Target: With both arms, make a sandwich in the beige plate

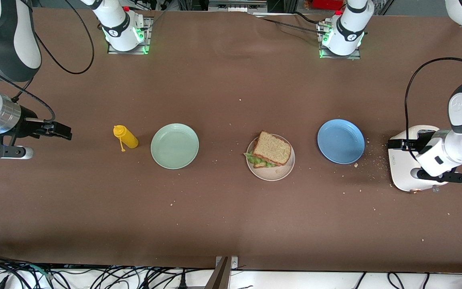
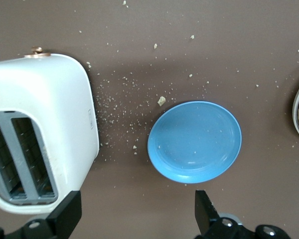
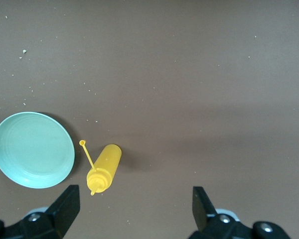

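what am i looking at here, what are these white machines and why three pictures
Two white robot arms work at a brown table. The big picture looks down from across it; the others come from cameras on each arm's wrist. The sandwich sits on the beige plate, between a mint-green plate and a blue plate. A yellow squeeze bottle lies beside the green one. The left gripper hangs open over the white toaster, the right gripper open near the bottle. Neither holds anything.

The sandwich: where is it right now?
In the front view, the sandwich sits on the beige plate, between the mint-green plate and the blue plate.
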